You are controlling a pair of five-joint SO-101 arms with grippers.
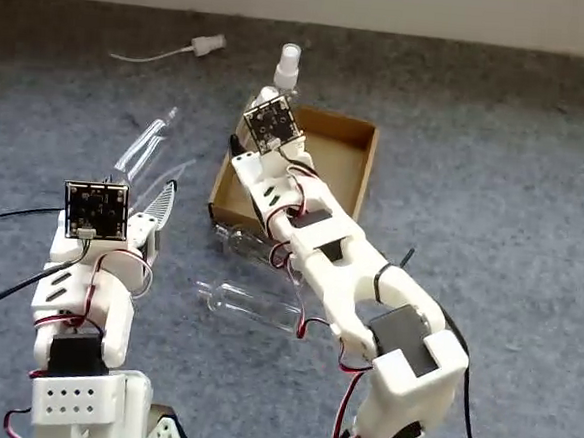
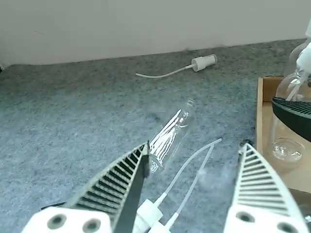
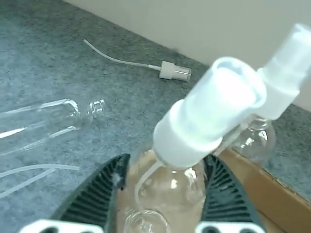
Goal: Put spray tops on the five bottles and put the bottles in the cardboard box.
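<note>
High view: brown cardboard box partly covered by the white right arm; body of the capped clear plastic bottle hidden behind it; two uncapped clear bottles half hidden beneath. Left wrist view: white spray top cut off by the lower edge. Right wrist view: capped bottle's head blurred.

surface: grey felt-like mat | backdrop: plain pale wall along far edge | light: even
</note>
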